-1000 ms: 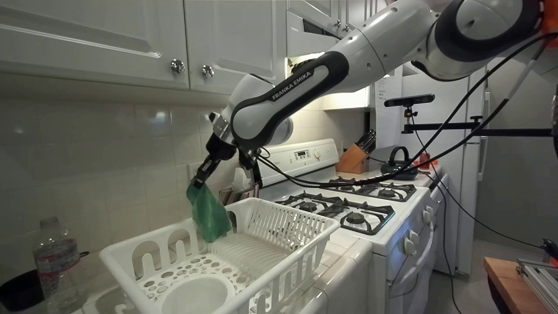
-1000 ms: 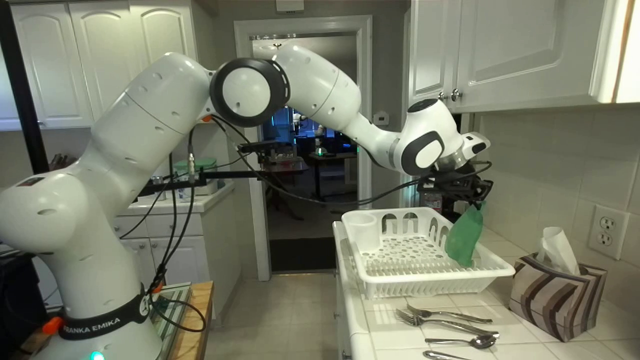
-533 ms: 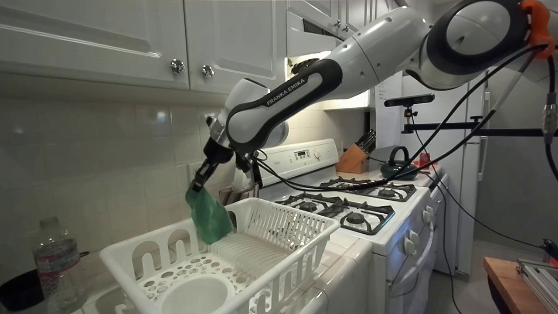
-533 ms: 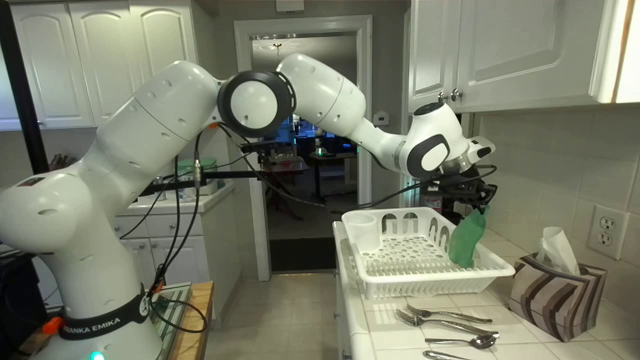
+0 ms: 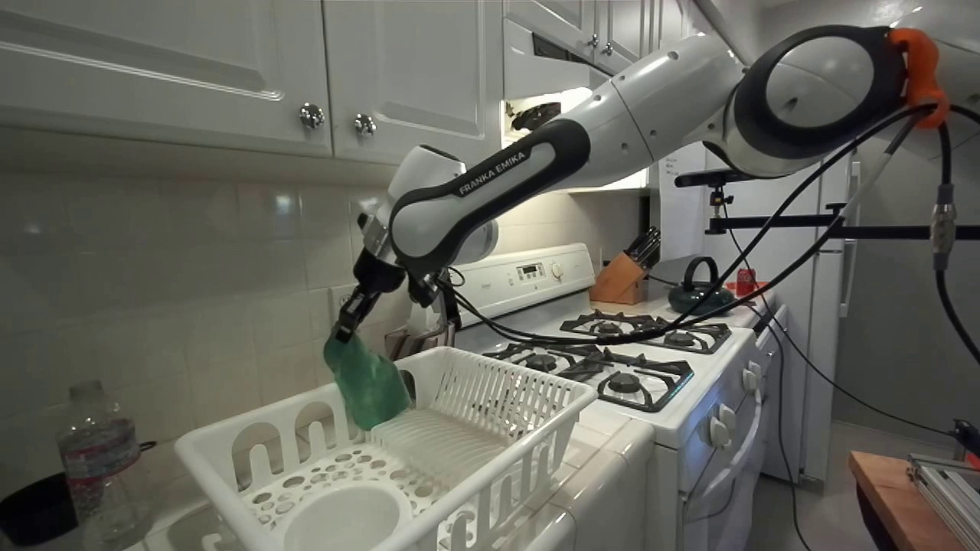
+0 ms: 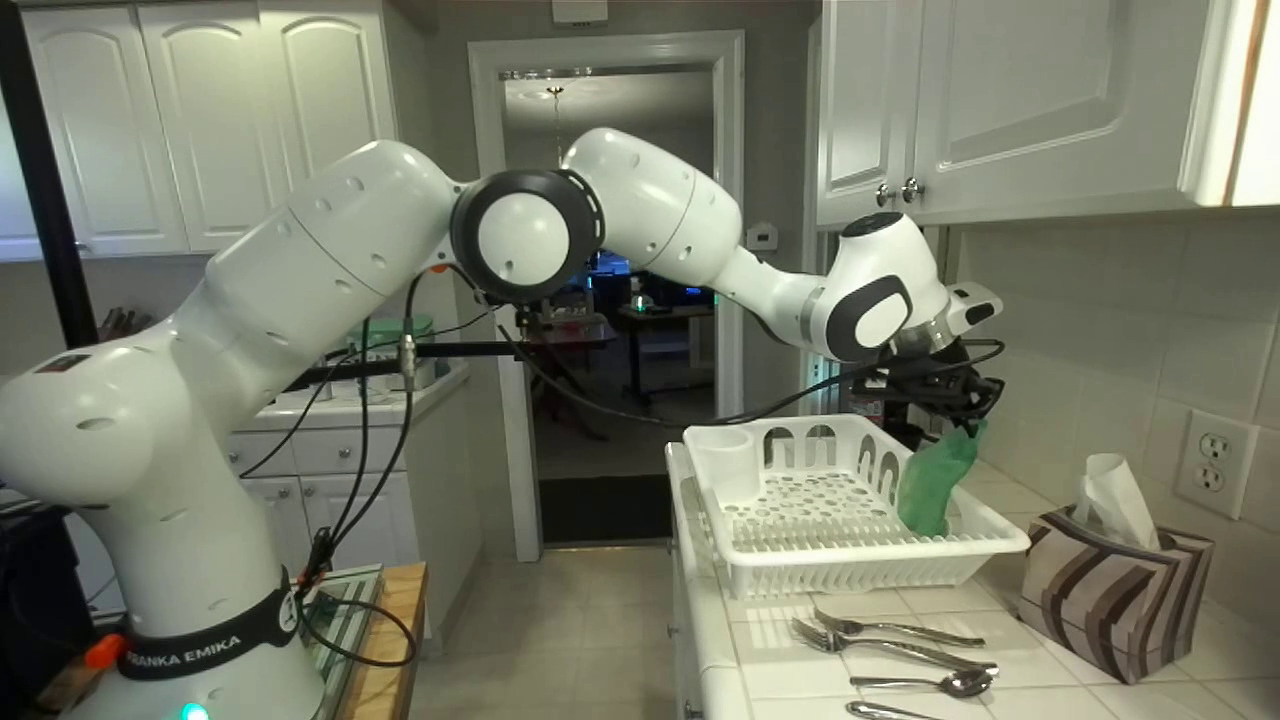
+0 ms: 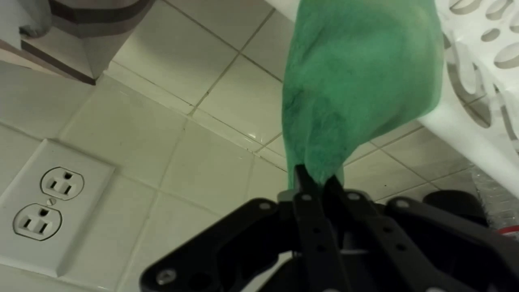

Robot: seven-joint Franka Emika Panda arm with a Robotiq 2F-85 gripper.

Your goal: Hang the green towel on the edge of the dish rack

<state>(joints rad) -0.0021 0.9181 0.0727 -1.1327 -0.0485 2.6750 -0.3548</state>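
The green towel [image 5: 369, 389] hangs bunched from my gripper [image 5: 344, 330]; it also shows in an exterior view [image 6: 932, 488] and in the wrist view [image 7: 365, 69]. My gripper [image 7: 318, 178] is shut on its upper end. The white dish rack [image 5: 498, 458] stands on the tiled counter, and its rim also shows in an exterior view [image 6: 870, 560]. The towel drapes across the rack's wall-side rim [image 7: 466, 138], its lower end inside the rack. My gripper [image 6: 968, 425] is above and slightly wallward of that rim. The towel hides part of the rim.
A tissue box [image 6: 1110, 590] and cutlery [image 6: 900, 650] lie near the rack. A plastic bottle [image 5: 99, 467] and a black bowl [image 5: 38, 511] stand at its far end. The tiled wall with an outlet [image 7: 56, 207] is close behind. Cabinets [image 5: 413, 76] hang overhead.
My arm has lowered and moved a little toward the wall. The towel's upper end has moved with it past the rim, while its lower end stays inside the rack and the cloth bends more.
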